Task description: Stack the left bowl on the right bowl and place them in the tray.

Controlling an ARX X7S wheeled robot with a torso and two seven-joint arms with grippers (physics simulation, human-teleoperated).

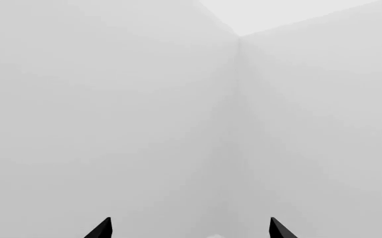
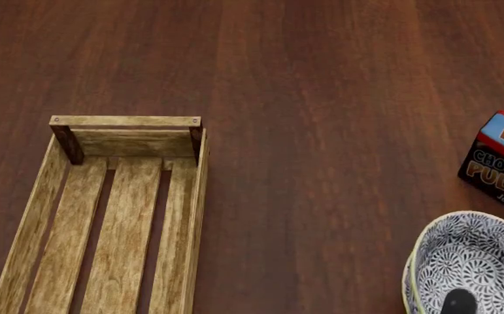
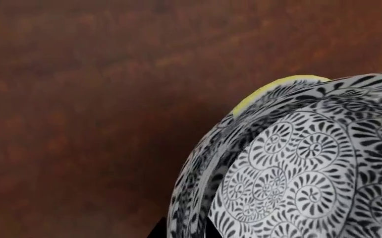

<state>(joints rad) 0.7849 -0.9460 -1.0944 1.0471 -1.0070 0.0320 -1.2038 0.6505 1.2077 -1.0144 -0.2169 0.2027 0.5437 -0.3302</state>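
Two black-and-white patterned bowls [image 2: 470,261] sit nested one inside the other at the lower right of the head view, and a yellow edge of the lower bowl [image 3: 277,85] peeks out. My right gripper [image 3: 183,232] is shut on their rims, one dark fingertip [image 2: 458,303] inside the upper bowl. Whether the bowls touch the table I cannot tell. The tray [image 2: 195,196], a long light-wood crate with slats, lies at the lower left with nothing in it. My left gripper [image 1: 191,229] is open, faces white walls, and is out of the head view.
A chocolate pudding box [image 2: 500,163] stands on the dark wooden table [image 2: 321,98] just beyond the bowls at the right edge. A stretch of bare wood separates the bowls from the tray.
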